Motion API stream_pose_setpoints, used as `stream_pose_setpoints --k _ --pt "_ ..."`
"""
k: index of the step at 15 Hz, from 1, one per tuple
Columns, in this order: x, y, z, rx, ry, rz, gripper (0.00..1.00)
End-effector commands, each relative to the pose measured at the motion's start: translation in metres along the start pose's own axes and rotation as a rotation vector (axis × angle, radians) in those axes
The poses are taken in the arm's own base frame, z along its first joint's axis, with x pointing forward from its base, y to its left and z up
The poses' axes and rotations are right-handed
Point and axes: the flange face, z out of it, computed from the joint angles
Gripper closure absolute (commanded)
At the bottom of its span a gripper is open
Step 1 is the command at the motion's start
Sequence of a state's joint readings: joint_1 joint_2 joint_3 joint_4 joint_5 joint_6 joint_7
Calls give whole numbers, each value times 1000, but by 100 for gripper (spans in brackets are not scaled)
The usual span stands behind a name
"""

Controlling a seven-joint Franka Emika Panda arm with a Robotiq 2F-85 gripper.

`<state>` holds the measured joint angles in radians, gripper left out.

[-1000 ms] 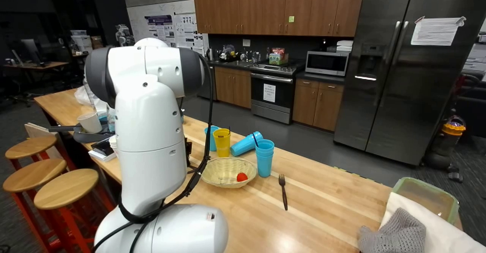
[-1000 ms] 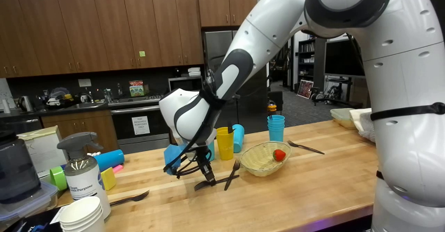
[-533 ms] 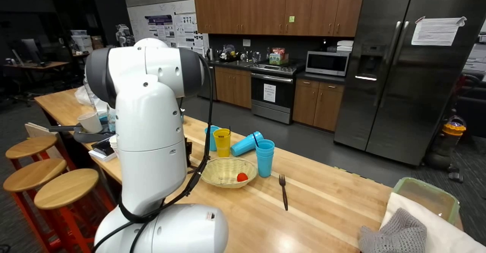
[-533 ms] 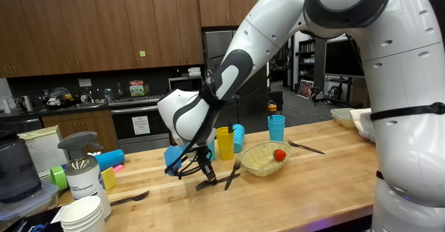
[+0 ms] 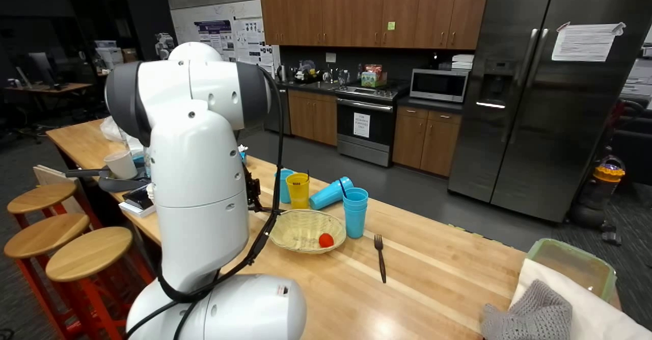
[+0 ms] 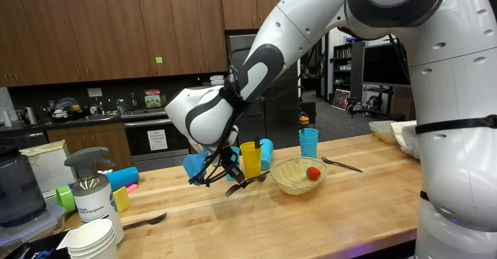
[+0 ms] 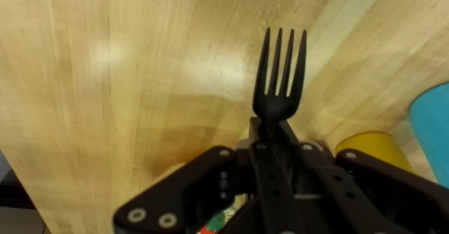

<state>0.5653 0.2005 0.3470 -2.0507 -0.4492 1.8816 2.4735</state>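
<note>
wrist view: jaws clamped on a black fork (image 7: 276, 107), near a basket (image 6: 288, 174) holding a strawberry (image 6: 313, 173).

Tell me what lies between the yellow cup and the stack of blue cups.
A single blue cup on its side, as both exterior views show.

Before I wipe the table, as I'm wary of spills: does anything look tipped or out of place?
Yes: a blue cup lies on its side between the upright yellow cup and the stacked cups, as if knocked over. I see no spill.
</note>
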Motion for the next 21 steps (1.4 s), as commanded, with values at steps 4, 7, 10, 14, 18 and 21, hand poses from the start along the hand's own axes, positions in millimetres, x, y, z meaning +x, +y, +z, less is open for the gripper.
stream_pose_setpoints --k 4,7,10,14,18,21 --pt "19 4 -61 82 170 -95 99" --pt "23 4 -79 101 249 -83 99" --pt "30 -1 -96 125 330 -31 99" --pt "30 -17 -118 149 424 20 99" --pt "24 -37 -135 157 514 59 99" --pt "30 -60 -139 159 591 78 99"
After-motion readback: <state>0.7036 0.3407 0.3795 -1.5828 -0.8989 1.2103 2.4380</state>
